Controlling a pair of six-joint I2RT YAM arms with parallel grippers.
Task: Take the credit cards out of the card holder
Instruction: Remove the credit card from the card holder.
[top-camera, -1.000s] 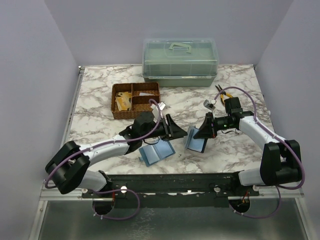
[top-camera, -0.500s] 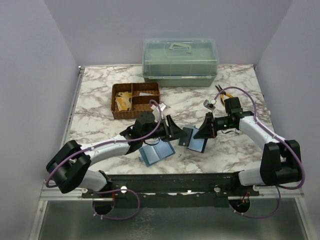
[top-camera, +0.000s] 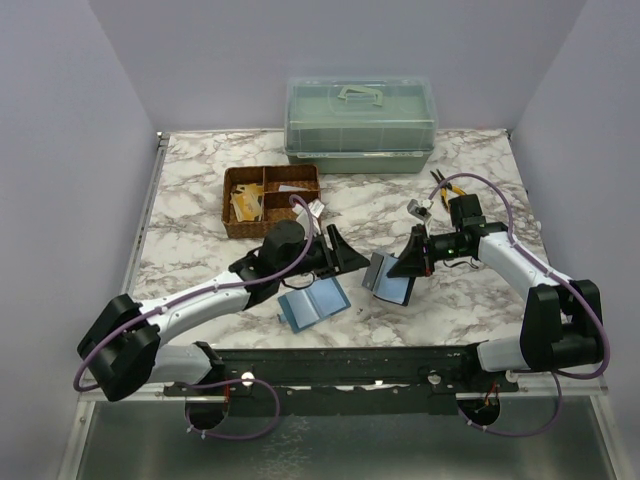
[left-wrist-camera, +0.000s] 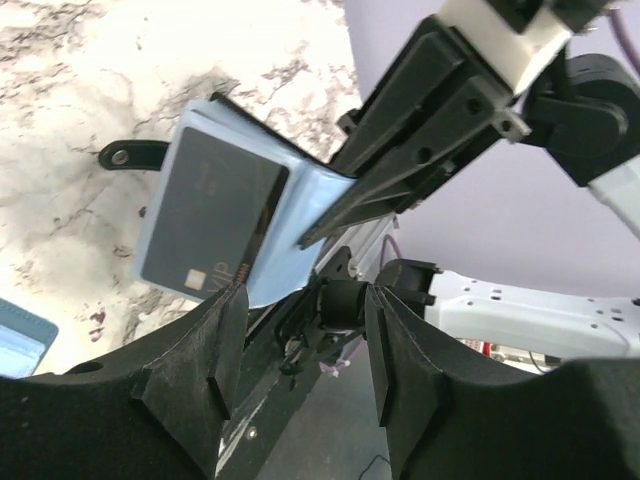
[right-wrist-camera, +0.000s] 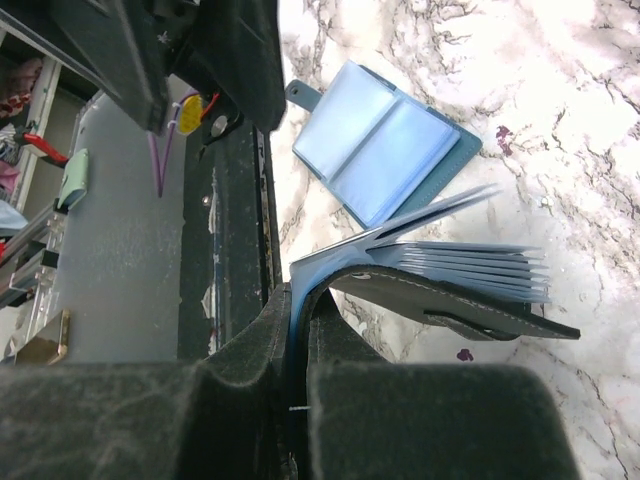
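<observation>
The black card holder (top-camera: 392, 280) hangs open just above the table at centre, its blue-grey sleeves (right-wrist-camera: 480, 265) fanned out. My right gripper (top-camera: 414, 262) is shut on one flap of it (right-wrist-camera: 298, 330). A dark credit card (left-wrist-camera: 210, 215) with a gold chip lies against the holder's blue-grey inside, and the snap tab (left-wrist-camera: 130, 155) sticks out. My left gripper (top-camera: 342, 255) stands open just left of the holder, apart from it. Nothing is between its fingers (left-wrist-camera: 190, 370).
A light-blue flat folder (top-camera: 312, 305) lies open on the table below the left gripper. At the back left stands a wicker basket (top-camera: 272, 215) with compartments. A green lidded box (top-camera: 360, 122) is at the back. Yellow-handled pliers (top-camera: 446, 188) lie near the right arm.
My left gripper has opened wider and drawn back to the left, away from the card holder. The dark card now shows at the holder's left side. The right gripper has kept its hold.
</observation>
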